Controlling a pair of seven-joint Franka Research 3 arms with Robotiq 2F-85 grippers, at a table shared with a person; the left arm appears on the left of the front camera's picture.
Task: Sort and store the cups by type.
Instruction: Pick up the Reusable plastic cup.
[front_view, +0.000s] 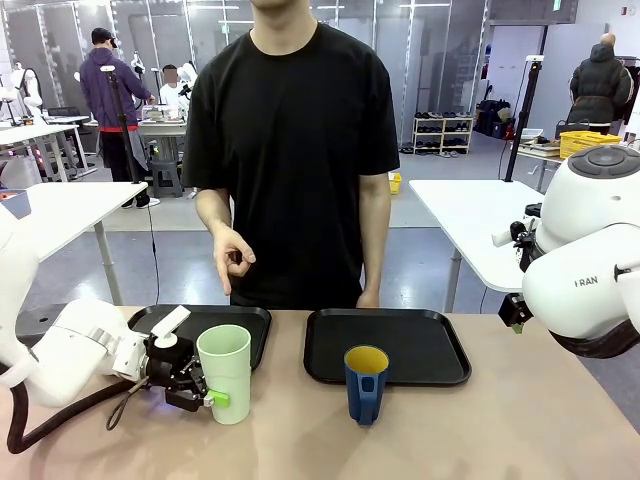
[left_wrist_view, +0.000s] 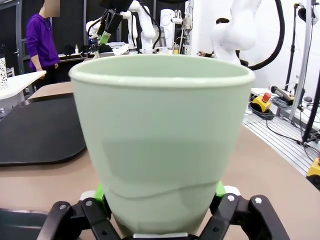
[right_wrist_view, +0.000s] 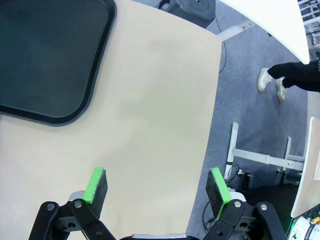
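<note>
Two trays side by side on the tabletop (front_view: 500, 430), one cup in front of each.

The left tray (front_view: 245, 318) and right tray (front_view: 425, 345) lie along the far side, near each other but apart. The tumbler (front_view: 225, 365) stands upright on the tabletop before the left tray's near right corner, its base between the fingers of the left end effector (front_view: 210, 396), which reaches in from the left and presses on both sides. The handled cup (front_view: 366, 385) stands upright to the tumbler's right, before the right tray's near left corner. A person stands behind the trays, one hand (front_view: 235, 262) raised above the left tray. The right end effector (right_wrist_view: 159, 192) hangs spread over bare tabletop beside the right tray's corner.
</note>
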